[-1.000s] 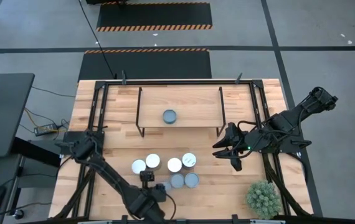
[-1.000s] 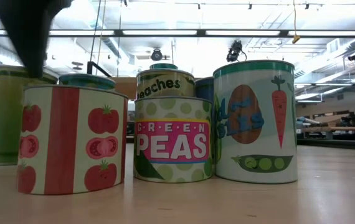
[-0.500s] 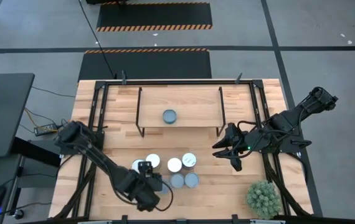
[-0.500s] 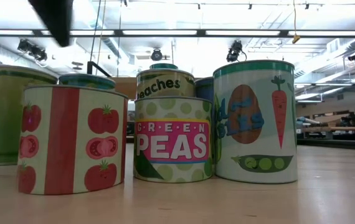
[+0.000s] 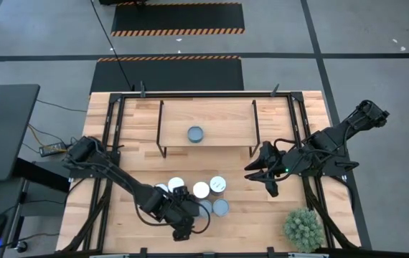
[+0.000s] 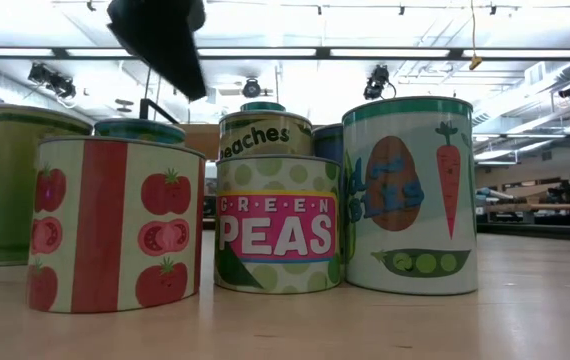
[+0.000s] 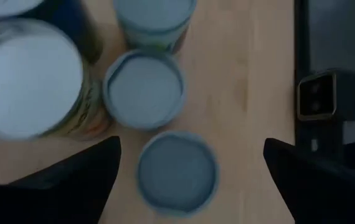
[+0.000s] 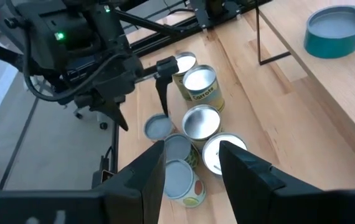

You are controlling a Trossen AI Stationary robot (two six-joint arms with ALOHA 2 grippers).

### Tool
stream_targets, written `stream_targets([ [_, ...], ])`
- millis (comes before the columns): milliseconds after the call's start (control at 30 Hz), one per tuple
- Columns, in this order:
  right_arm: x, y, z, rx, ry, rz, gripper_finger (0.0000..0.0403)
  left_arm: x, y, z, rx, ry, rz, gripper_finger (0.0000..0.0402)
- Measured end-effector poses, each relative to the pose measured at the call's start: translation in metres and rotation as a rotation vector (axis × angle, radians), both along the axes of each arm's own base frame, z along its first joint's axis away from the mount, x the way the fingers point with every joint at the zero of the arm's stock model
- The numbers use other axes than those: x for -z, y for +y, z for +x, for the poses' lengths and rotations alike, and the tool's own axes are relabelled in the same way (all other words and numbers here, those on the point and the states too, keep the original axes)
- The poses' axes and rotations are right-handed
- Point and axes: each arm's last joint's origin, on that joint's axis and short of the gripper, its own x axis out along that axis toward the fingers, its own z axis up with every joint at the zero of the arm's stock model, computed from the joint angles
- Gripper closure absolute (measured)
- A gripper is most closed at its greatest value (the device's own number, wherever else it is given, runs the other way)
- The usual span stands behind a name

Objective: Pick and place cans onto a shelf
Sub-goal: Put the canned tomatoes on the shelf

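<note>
The left gripper [image 5: 183,228] hangs w/ jaws wide over the bunch of small round metal cans [image 5: 201,190] near the table's front, right above a blue-grey one [image 7: 177,172], prob. to grab it. One teal can [image 5: 196,134] already sits on the low light-wood shelf [image 5: 226,122] behind. The right gripper [image 5: 258,174] waits beside the shelf's right leg, jaws narrow, holding nothing.

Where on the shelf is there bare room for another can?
The shelf is bare on both sides of its lone can. The can cluster on the table is crowded, with the open left gripper above it.
</note>
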Motion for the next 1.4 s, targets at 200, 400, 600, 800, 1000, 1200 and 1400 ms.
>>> stream_targets([
  [200, 0.0, 0.0, 0.0, 0.005, -0.002, -0.002, 0.0245, 0.017, -0.008, 0.002, 0.013, 0.031, 0.023, 0.0001],
  [400, 0.0, 0.0, 0.0, 0.008, -0.001, 0.004, 0.0245, 0.029, -0.013, 0.002, 0.042, 0.053, 0.065, 0.0001],
  [600, 0.0, 0.0, 0.0, 0.01, -0.002, 0.008, 0.0245, 0.034, -0.015, -0.003, 0.067, 0.078, 0.118, 0.0001],
  [800, -0.001, 0.0, 0.0, 0.01, -0.007, 0.01, 0.0245, 0.039, -0.016, -0.001, 0.061, 0.085, 0.124, 0.0001],
  [1000, -0.001, 0.0, 0.0, 0.01, -0.008, 0.011, 0.0245, 0.044, -0.016, -0.001, 0.08, 0.123, 0.11, 0.0002],
  [1200, -0.001, 0.0, 0.0, 0.01, -0.007, 0.01, 0.0245, 0.049, -0.017, -0.002, 0.095, 0.158, 0.097, 0.0002],
  [1400, -0.001, 0.0, 0.0, 0.01, -0.009, 0.002, 0.0245, 0.049, -0.02, 0.003, 0.09, 0.106, 0.078, 0.0002],
])
